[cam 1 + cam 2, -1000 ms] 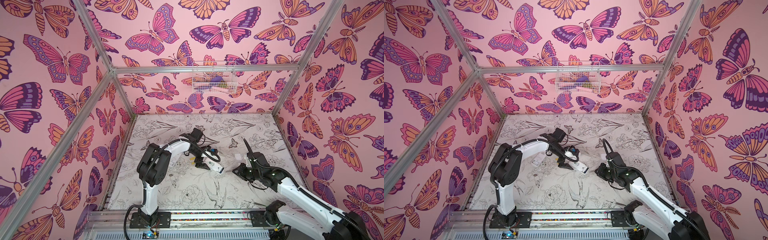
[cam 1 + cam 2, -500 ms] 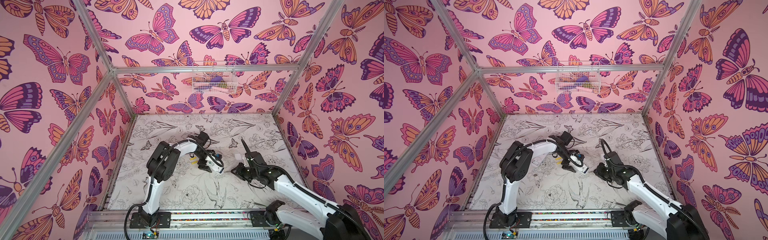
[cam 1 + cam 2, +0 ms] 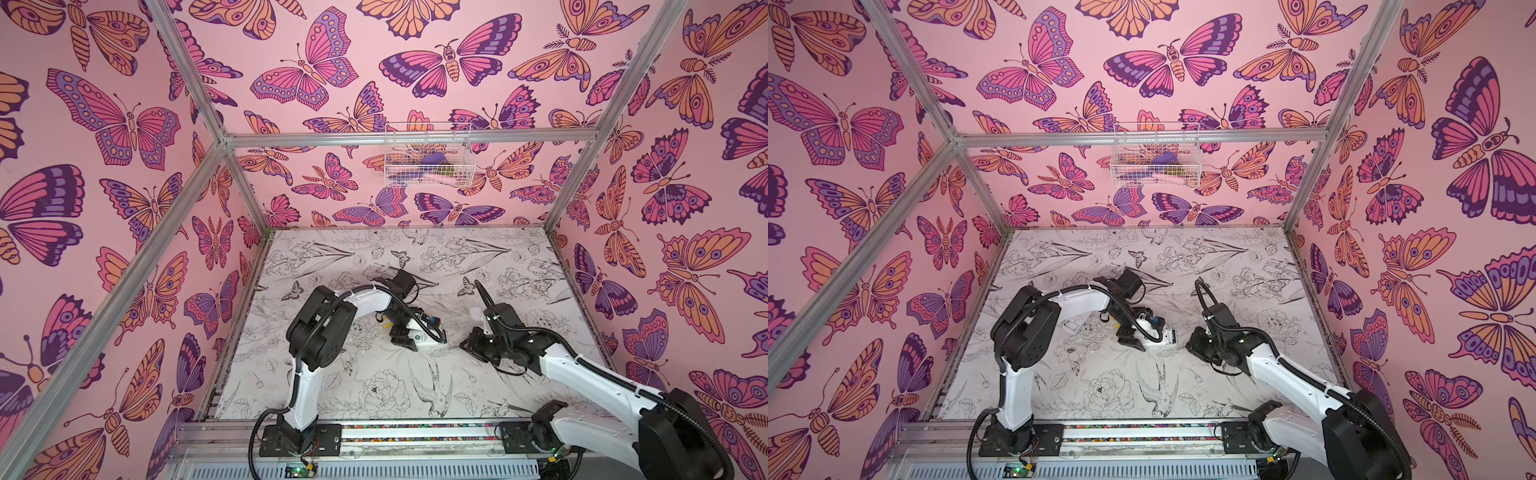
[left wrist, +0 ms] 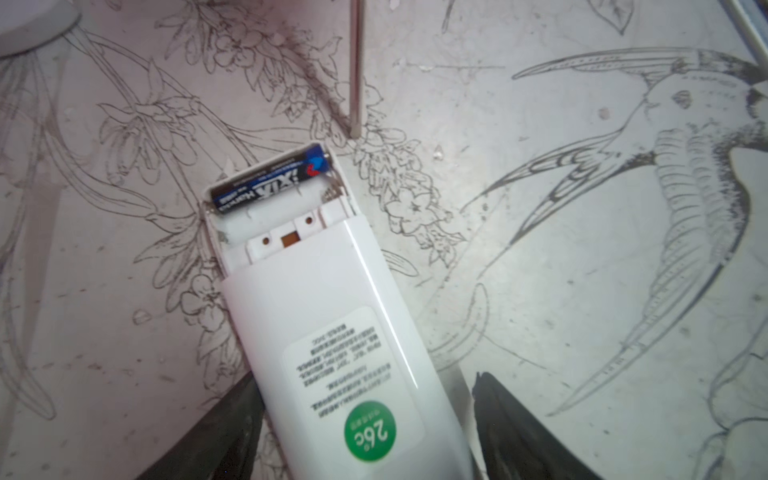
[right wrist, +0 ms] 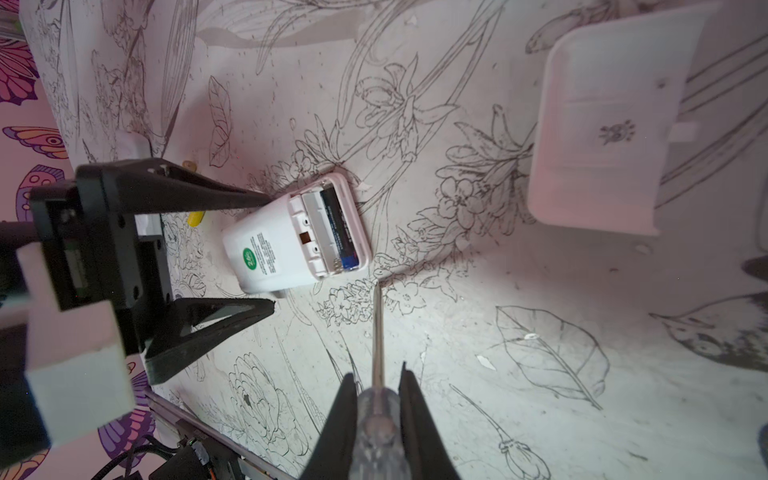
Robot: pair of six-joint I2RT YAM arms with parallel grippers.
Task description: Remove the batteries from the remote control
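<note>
Dark battery (image 4: 270,185) in the end slot of the open remote control (image 4: 332,332), lying across its width.
Sits just ahead of the screwdriver (image 5: 377,328) tip, blue end nearest; right gripper (image 5: 377,374) clamped on that tool and closer, left gripper (image 5: 271,250) spread astride the remote's body, cell well ahead of it.

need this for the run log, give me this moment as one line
left gripper: open, astride remote | right gripper: shut on screwdriver, tip beside remote | dark battery: in remote | yellow battery: on table
</note>
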